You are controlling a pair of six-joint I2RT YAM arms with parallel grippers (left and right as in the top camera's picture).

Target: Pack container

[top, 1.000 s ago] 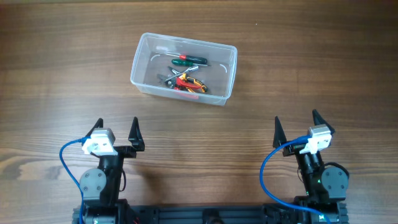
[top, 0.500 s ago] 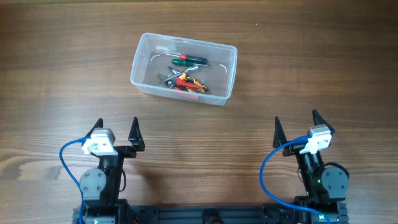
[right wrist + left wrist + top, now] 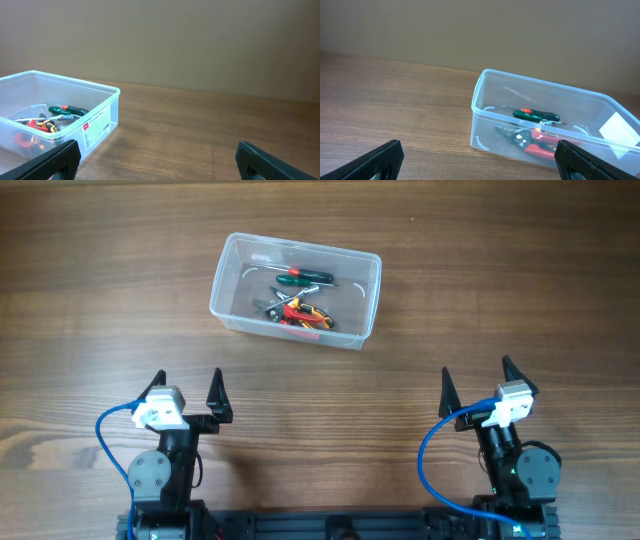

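Nothing is moving since a second ago: both arms are staying put and the tub is sitting in the same spot. I am looking down at the big brown wooden table (image 3: 90,300), which is filling the whole overhead view. Next biggest is the container (image 3: 225,275), the clear plastic tub. It is sitting on the far part of the table, a little to the left of the middle and turned a bit crooked. It is well apart from both arms. The left gripper (image 3: 188,374) is waiting at the near edge on the left side. Its two black fingers (image 3: 380,159) are spreading wide, and it is holding nothing. The right gripper (image 3: 476,368) is waiting at the near edge on the right side. It is wide open too, with nothing between its fingers. From the left wrist I am seeing the tub ahead and a little to the right. From the right wrist I am seeing it off to the left, with a small white label (image 3: 97,126) showing on its side wall. Inside the tub some small tools are lying in a heap on the bottom. A green screwdriver (image 3: 305,277) is lying on the far side of the heap, and red and yellow pliers (image 3: 305,316) are lying on the near side, touching some grey metal bits that I cannot tell apart.
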